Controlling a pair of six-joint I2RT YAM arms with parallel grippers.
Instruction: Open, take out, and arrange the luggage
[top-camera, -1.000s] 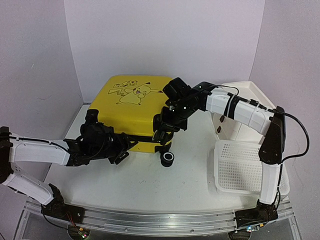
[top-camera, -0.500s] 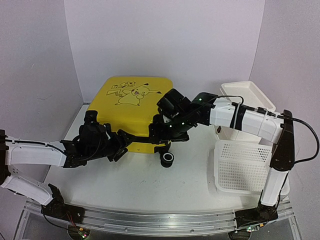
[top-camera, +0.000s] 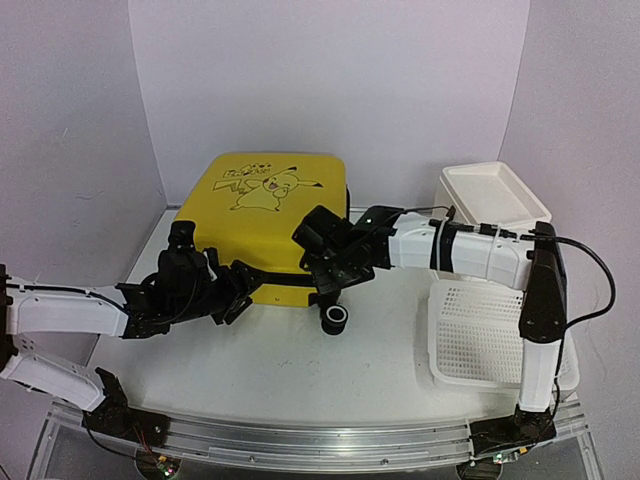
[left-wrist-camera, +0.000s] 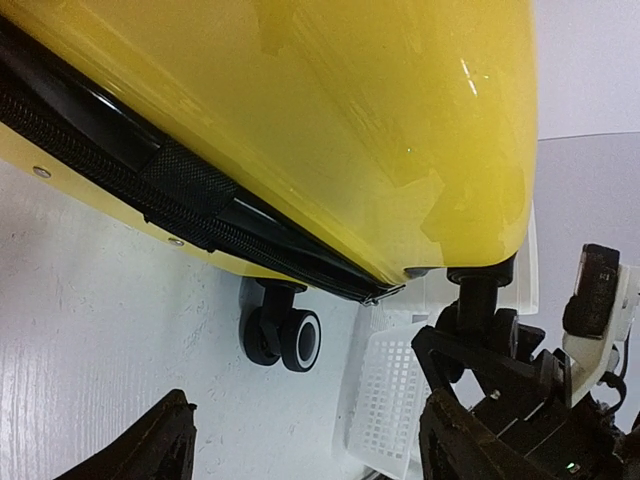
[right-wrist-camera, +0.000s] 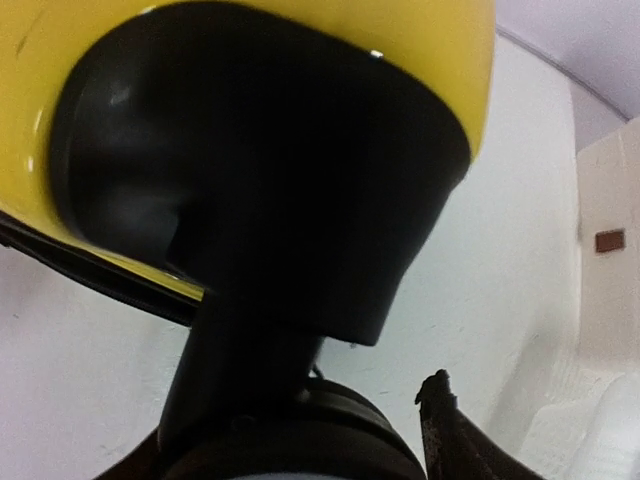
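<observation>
The luggage (top-camera: 270, 205) is a yellow hard-shell suitcase lying flat at the back middle, lid up and shut, with the black zipper band (left-wrist-camera: 190, 200) running along its side. My left gripper (top-camera: 240, 290) is at its front side, open, with nothing between its fingers (left-wrist-camera: 150, 450). My right gripper (top-camera: 325, 272) is at the front right corner, low by the black wheel (top-camera: 335, 318). In the right wrist view the wheel mount (right-wrist-camera: 270, 200) fills the frame. The right gripper (right-wrist-camera: 290, 440) stands open on either side of the caster, and one fingertip (right-wrist-camera: 440, 410) is just clear of it.
A white perforated basket (top-camera: 470, 330) lies at the right, near the right arm's base. Behind it stands a white drawer cabinet (top-camera: 492, 192). Purple walls close the table at the back and both sides.
My right gripper has come down and leftward from the suitcase's right edge to the front corner wheel, and its jaws have opened. The left gripper has barely moved.
</observation>
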